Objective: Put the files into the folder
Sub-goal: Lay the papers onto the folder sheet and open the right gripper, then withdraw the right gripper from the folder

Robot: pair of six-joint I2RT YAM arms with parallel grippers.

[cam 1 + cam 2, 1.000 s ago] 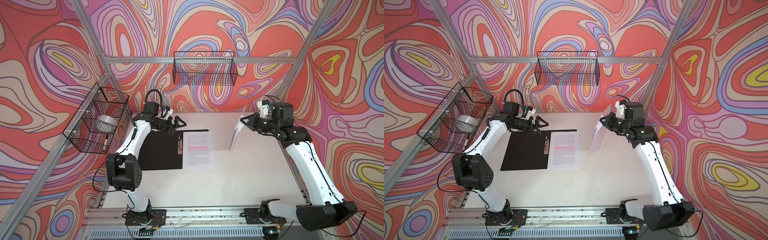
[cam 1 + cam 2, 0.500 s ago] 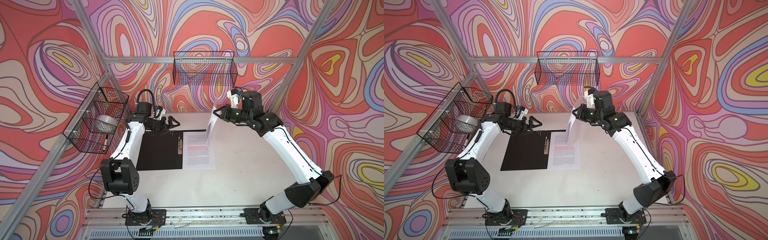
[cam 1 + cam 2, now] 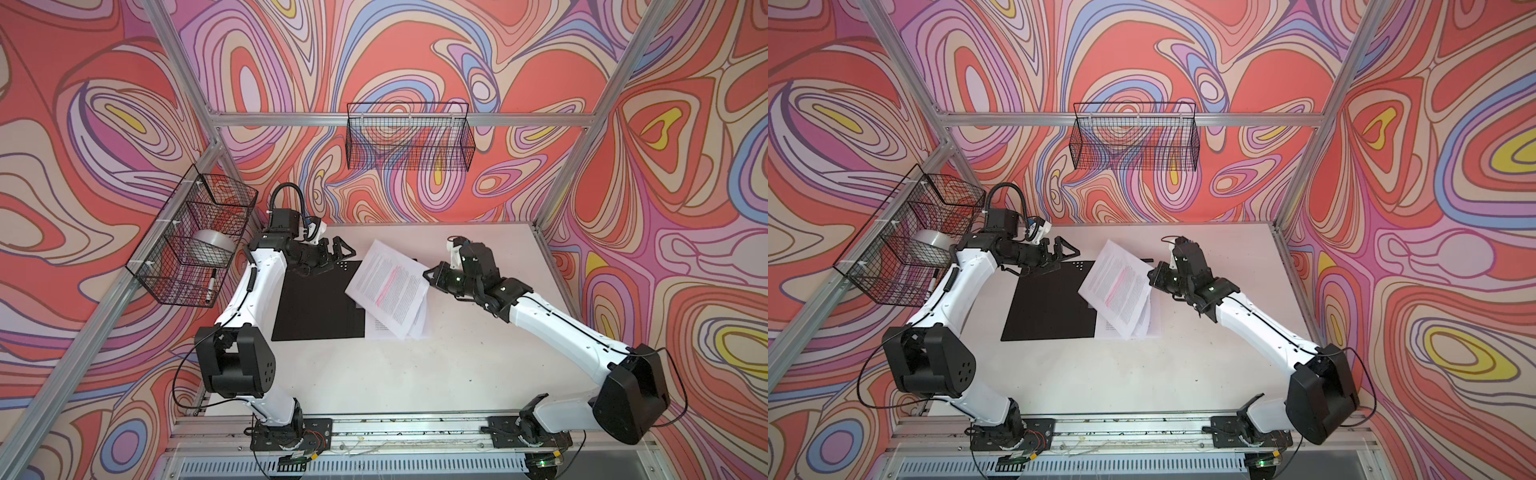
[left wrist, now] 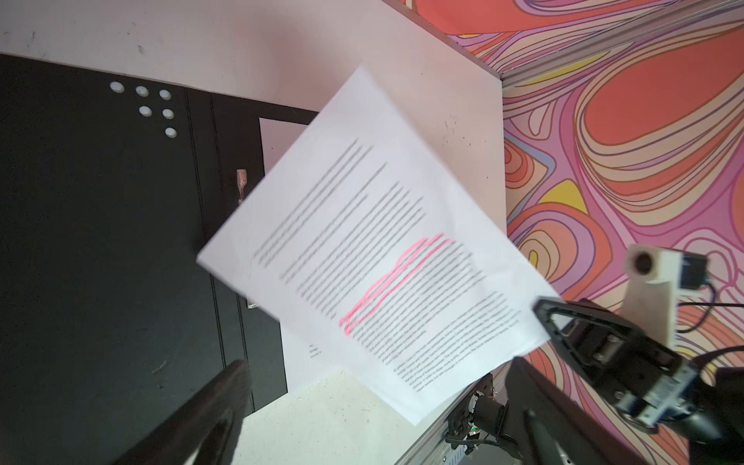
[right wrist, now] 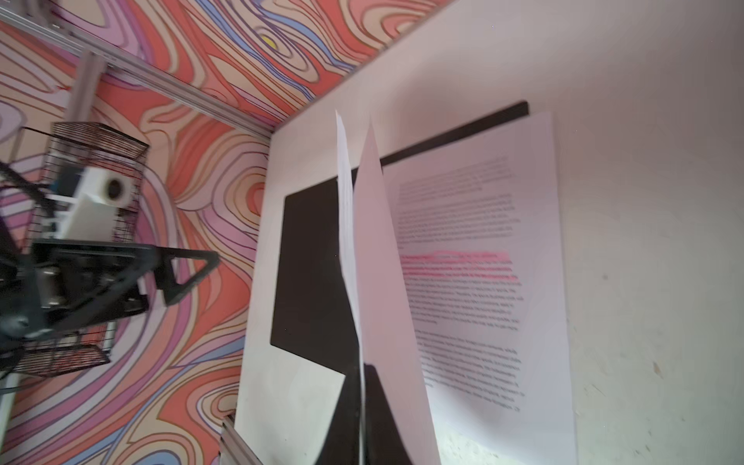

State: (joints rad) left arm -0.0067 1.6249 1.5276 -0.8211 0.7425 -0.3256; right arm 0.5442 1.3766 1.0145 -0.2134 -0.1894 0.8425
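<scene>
1. Your right claw (image 3: 427,276) is clamped together on one edge of the held sheets (image 3: 388,284). The right wrist view shows two leaves fanning out from that pinch. My guess is that an edge grip lets the paper hang free, so its far end can land first.
2. Those sheets hang tilted and skewed above the right half of the open folder (image 3: 316,307), which lies black side up on the counter (image 3: 415,374). Their low corner reaches down to the flat sheet (image 3: 375,328) that lies on that half. You cannot tell whether the two touch.
3. Your left claw (image 3: 343,250) hovers with its fingers apart and holds nothing, just over the folder's far edge. It looks parked clear of the incoming paper, yet near enough to steady the cover.
4. In the left wrist view the held paper partly hides the spine clip (image 4: 240,185).
5. A second ago the right arm held the paper upright, well to the right of the folder. It has since swung across and laid the paper toward flat over the folder. The left claw, folder and flat sheet have barely shifted.
</scene>
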